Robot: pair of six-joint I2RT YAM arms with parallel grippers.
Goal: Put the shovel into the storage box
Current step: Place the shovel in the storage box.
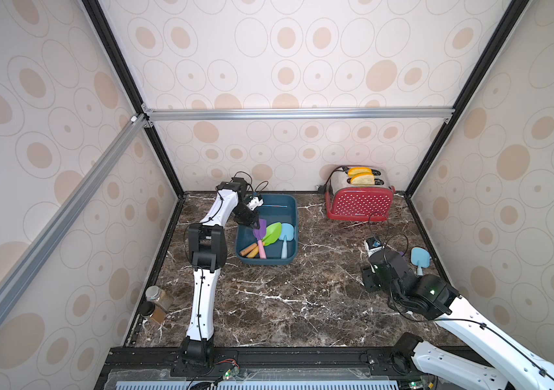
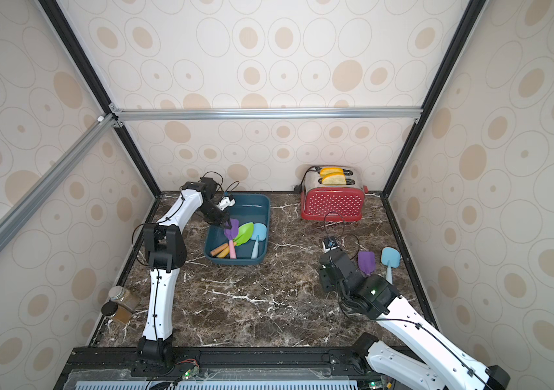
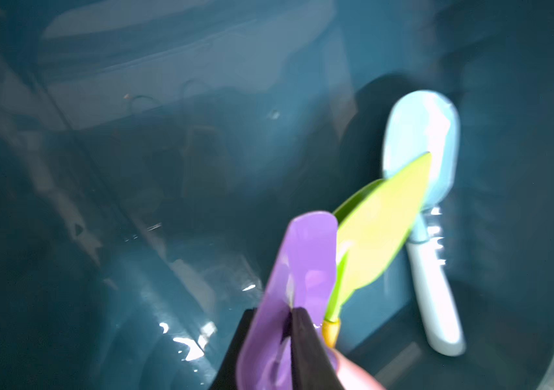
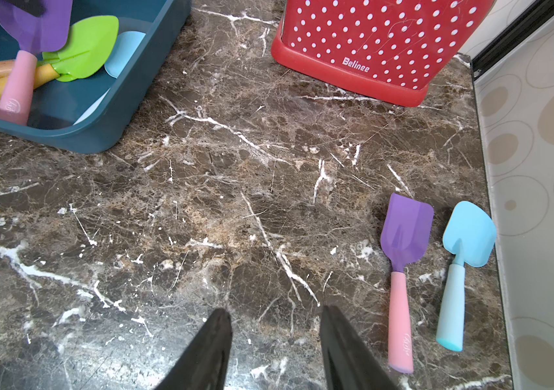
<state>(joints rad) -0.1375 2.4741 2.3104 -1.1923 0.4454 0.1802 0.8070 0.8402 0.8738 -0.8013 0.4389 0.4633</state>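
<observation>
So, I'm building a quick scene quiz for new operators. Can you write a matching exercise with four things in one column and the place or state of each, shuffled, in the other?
Things:
1. green shovel
2. left end effector
3. right end effector
4. toaster

Places or states:
A. jaws apart, empty, over the bare table
B. lying inside the storage box
C. at the blade of a purple shovel, over the box
D. bread slices standing in its slots

Pairs: 1-B, 2-C, 3-A, 4-D
</observation>
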